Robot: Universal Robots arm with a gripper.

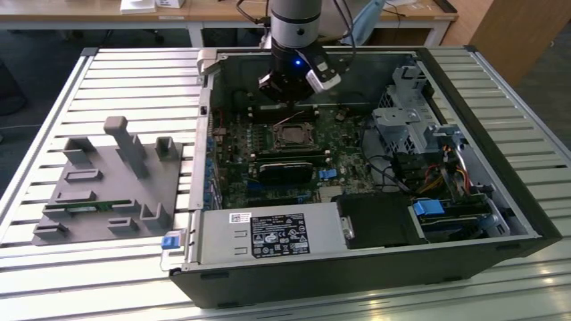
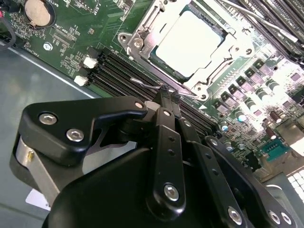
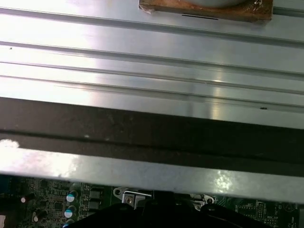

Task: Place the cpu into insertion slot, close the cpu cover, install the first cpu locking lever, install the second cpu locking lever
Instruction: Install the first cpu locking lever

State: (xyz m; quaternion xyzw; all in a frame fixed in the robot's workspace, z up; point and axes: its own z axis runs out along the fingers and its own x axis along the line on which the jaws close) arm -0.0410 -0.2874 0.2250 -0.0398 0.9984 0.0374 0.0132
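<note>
In the exterior view, an open computer case (image 1: 375,267) lay on its side on a slatted metal table (image 1: 134,73), its green motherboard (image 1: 267,160) exposed. The robot arm (image 1: 295,20) reached down into the case, and its claw (image 1: 287,93) hung over the board just beyond the insertion slot (image 1: 291,136), near the case's far wall. The slot sat in the middle of the board with a long black card (image 1: 287,170) nearer the camera. A grey parts fixture (image 1: 107,187) stood on the table toward the exterior view's left, right beside the case. A blue-tabbed drive bay (image 1: 428,208) sat at the exterior view's right.

In the second wrist view, the cpu (image 2: 190,42) lay seated in the slot, its pale metal face showing through the cut-out of the cpu cover (image 2: 142,38), which lay flat around it. The claw (image 2: 167,95) had its black fingers (image 2: 164,137) brought together, their tips pinched on a thin wire locking lever (image 2: 142,83) just beside the socket, over the black memory slots (image 2: 114,71). A coin battery (image 2: 38,12) sat at the board's corner.

In the first wrist view, the case's dark edge (image 3: 152,133) and the table's ribbed metal ran across, with a strip of motherboard beneath them.
</note>
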